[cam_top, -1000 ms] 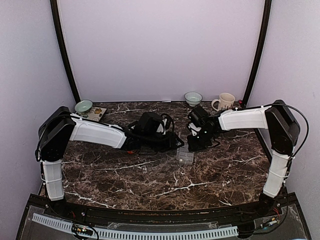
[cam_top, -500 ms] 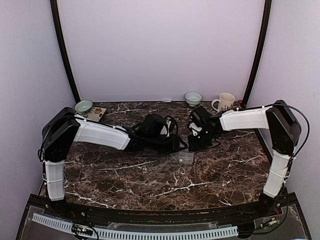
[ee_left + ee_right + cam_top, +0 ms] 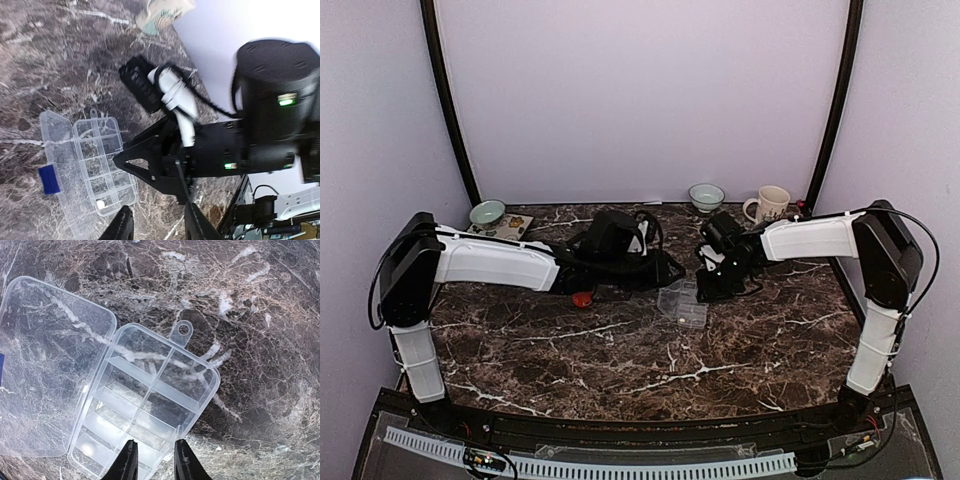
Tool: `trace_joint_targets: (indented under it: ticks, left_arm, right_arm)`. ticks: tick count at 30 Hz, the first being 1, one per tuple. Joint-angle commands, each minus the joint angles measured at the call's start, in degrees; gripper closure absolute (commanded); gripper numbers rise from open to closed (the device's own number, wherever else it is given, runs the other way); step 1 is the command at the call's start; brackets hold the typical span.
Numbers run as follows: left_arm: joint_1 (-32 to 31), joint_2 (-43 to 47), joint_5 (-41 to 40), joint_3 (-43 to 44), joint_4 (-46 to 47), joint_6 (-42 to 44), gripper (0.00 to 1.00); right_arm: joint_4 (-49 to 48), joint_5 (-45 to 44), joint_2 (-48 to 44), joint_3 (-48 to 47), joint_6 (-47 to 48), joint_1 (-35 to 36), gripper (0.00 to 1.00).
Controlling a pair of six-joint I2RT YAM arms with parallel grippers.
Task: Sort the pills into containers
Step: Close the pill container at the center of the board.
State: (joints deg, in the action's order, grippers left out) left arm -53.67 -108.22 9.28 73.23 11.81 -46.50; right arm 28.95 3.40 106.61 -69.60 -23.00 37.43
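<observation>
The clear organiser box (image 3: 688, 308) lies open mid-table, with its lid (image 3: 52, 150) folded flat beside the compartments (image 3: 100, 165). One white pill (image 3: 100, 204) sits in an end compartment, and a blue label (image 3: 48, 179) is on the lid. My right gripper (image 3: 712, 290) hovers over the box's edge (image 3: 165, 390), open and empty, its midpoint (image 3: 156, 462) above the compartments. My left gripper (image 3: 667, 272) is just left of the box, open and empty (image 3: 159, 227). The right gripper's black body (image 3: 175, 155) fills the right part of the left wrist view.
A small red object (image 3: 582, 298) lies on the marble under the left forearm. Pale bowls stand at the back left (image 3: 487, 212) and back centre (image 3: 706, 196), and a mug (image 3: 770, 203) at the back right. A printed card (image 3: 510, 225) lies by the left bowl.
My left arm has pulled back and up from the box, uncovering the red object. The box lid now lies open to the left. My right gripper has barely moved.
</observation>
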Motion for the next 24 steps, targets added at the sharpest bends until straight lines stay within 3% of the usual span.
trace_joint_targets:
  ticks: [1, 6, 12, 24]
  left_arm:
    - [0.23, 6.42, -5.82, -4.96, -2.67, 0.76, 0.69]
    - [0.23, 5.96, -7.68, -8.72, -3.31, -1.12, 0.85]
    - [0.23, 1.83, -8.23, -6.86, -6.87, -0.08, 0.97]
    - [0.57, -1.41, -8.62, -6.85, -6.92, -0.87, 1.00]
  right_arm:
    - [-0.58, 1.54, 0.86, 0.55, -0.08, -0.34, 0.76]
    - [-0.24, 1.57, 1.12, 0.09, 0.23, -0.42, 0.76]
    - [0.22, 1.66, 1.55, -0.38, 0.46, -0.49, 0.76]
    - [1.11, 1.95, 2.54, -1.74, 1.26, -0.60, 0.76]
